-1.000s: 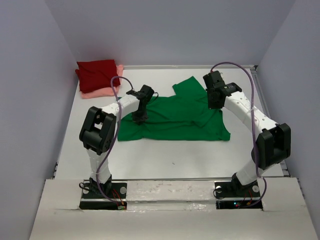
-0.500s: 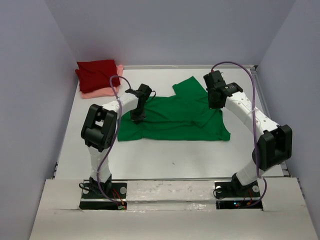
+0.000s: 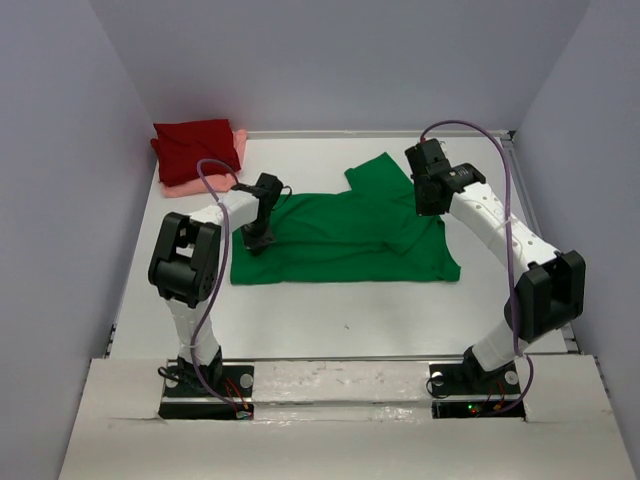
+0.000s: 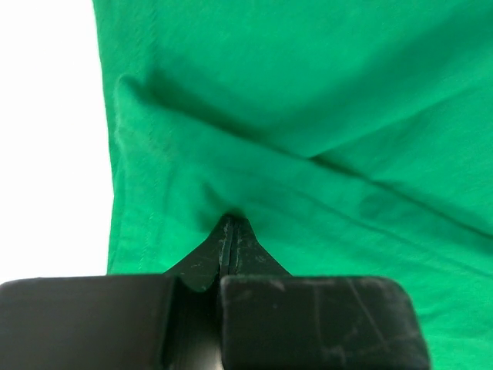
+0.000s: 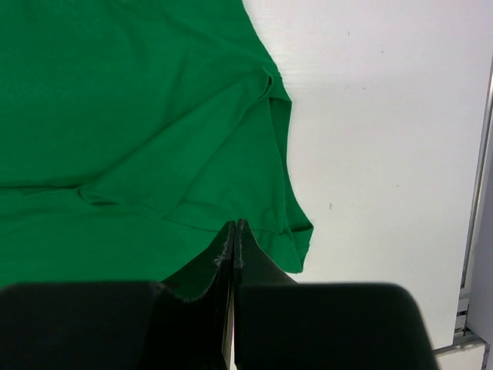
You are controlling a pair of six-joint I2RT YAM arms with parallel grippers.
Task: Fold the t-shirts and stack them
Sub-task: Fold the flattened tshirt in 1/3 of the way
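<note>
The bright green t-shirt (image 3: 345,235) lies spread out in the middle of the white table, with one sleeve pointing to the far side. My left gripper (image 3: 258,243) is shut at the shirt's left edge. In the left wrist view its tips (image 4: 229,220) press down on the green cloth (image 4: 308,116). My right gripper (image 3: 428,205) is shut and empty, held above the shirt's right sleeve (image 5: 285,231), with its tips (image 5: 234,223) over the hem. The dark red t-shirt (image 3: 195,148) lies folded on the folded salmon pink t-shirt (image 3: 205,183) at the far left corner.
Grey walls enclose the table on the left, back and right. A metal rail (image 3: 512,150) runs along the right edge, and it also shows in the right wrist view (image 5: 479,193). Bare white table (image 3: 340,310) lies between the shirt and the arm bases.
My left gripper has moved left and slightly toward the near side, drawing the shirt's left edge outward with it. The right gripper has barely moved.
</note>
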